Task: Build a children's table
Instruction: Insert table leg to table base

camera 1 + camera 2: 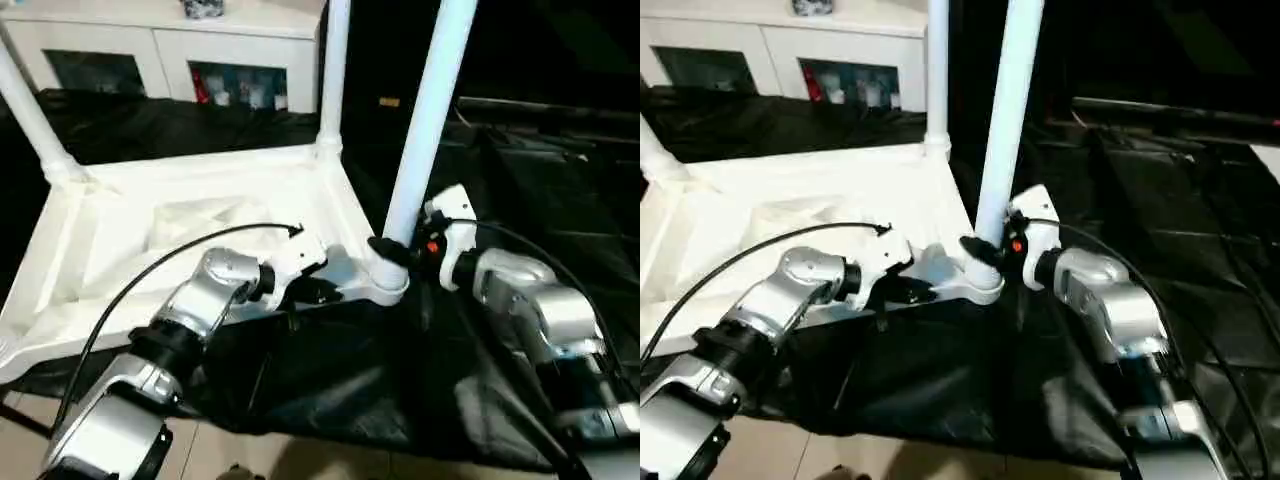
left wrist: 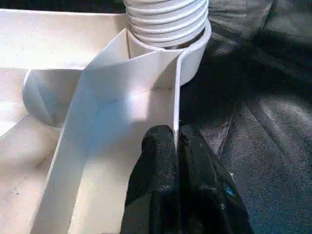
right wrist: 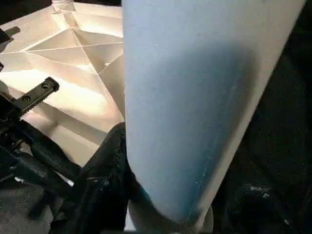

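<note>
The children's table top [image 1: 200, 190] lies upside down on a black cloth, ribbed underside up. Three white legs stand in its corner sockets: one at the far left [image 1: 30, 120], one at the back [image 1: 335, 70], and one at the near right corner [image 1: 430, 120]. My right gripper [image 1: 392, 250] is shut around the base of that near leg, just above its socket [image 1: 385, 282]; one black finger [image 3: 105, 185] presses its side. My left gripper [image 2: 175, 139] is shut on the top's thin rim wall [image 2: 176, 97], right beside the same socket.
A white glass-door cabinet [image 1: 160, 50] stands behind the work. The black cloth [image 1: 330, 380] hangs over the front edge, with pale floor [image 1: 230, 450] below. A black cable [image 1: 150, 270] loops from my left forearm over the table top.
</note>
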Available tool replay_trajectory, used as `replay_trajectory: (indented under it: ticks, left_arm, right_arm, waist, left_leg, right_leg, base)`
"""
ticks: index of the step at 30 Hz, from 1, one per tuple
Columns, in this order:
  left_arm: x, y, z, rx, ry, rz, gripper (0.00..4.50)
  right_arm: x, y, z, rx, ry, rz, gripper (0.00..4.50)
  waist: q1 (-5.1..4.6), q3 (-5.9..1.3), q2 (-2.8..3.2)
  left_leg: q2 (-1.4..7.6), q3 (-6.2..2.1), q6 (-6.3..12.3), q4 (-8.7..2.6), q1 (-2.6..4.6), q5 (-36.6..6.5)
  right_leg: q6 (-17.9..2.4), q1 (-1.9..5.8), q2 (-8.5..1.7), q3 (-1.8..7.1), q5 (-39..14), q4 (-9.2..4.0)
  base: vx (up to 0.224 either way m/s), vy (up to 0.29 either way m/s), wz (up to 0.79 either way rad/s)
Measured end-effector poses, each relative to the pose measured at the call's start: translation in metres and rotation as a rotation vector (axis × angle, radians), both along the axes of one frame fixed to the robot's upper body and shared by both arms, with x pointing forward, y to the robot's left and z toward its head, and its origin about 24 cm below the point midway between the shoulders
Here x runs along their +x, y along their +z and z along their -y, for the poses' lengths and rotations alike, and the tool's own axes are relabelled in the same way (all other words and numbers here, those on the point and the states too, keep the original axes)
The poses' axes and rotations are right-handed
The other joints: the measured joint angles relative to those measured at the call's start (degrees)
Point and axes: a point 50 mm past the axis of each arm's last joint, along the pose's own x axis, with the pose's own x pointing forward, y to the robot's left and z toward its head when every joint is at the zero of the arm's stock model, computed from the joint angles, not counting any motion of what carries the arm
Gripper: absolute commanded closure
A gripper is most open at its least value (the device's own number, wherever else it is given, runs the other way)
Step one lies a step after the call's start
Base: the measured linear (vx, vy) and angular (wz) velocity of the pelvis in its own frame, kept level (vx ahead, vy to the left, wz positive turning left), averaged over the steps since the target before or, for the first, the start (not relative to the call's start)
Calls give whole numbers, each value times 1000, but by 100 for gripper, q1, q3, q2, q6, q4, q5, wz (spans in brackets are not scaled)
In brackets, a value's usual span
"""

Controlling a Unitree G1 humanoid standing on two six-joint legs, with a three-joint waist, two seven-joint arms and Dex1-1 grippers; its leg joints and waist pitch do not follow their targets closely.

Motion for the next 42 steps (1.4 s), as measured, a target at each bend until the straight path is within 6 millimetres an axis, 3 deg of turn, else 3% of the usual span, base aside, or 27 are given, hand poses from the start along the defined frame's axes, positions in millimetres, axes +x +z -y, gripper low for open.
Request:
replay_trajectory:
  ticks: [7, 16, 25, 34, 42]
  left_arm:
    - [0, -1, -2, 0, 5, -6, 450]
    - [2, -1, 1, -8, 12, -8, 450]
    - [3, -2, 6, -3, 8, -6, 450]
    - [5, -3, 7, -5, 7, -3, 450]
    - [6, -4, 3, -2, 18, -2, 450]
  right_arm:
    - [1, -3, -2, -11, 17, -6, 262]
    - [0, -15, 7, 211, -110, -55, 262]
    - [-16, -30, 15, 321, -183, -16, 263]
    - [-28, -28, 14, 167, -173, 105, 263]
    - [-18, -20, 4, 32, -76, 123, 263]
  waist:
    - [-34, -6, -9]
    - [-38, -7, -5]
    - [69, -22, 22]
    - [87, -26, 59]
    - [14, -24, 57]
  left_leg:
    - [-1, 0, 0, 1, 2, 0]
    - [-1, 0, 0, 1, 0, 0]
    - [-3, -1, 0, 1, 2, 0]
    - [-4, -5, 0, -2, 4, 0]
    - [-4, -5, 0, -2, 7, 0]
  right_leg:
    - [-2, 2, 0, 1, 2, 0]
    - [-13, 2, 0, 1, 8, -1]
    - [-12, 8, -3, 0, 8, -12]
    - [2, 15, -3, -1, 0, -23]
    - [13, 16, -2, -2, -6, -24]
  base:
    - [0, 0, 0]
    - [0, 0, 0]
    - [0, 0, 0]
    - [0, 0, 0]
    - [0, 0, 0]
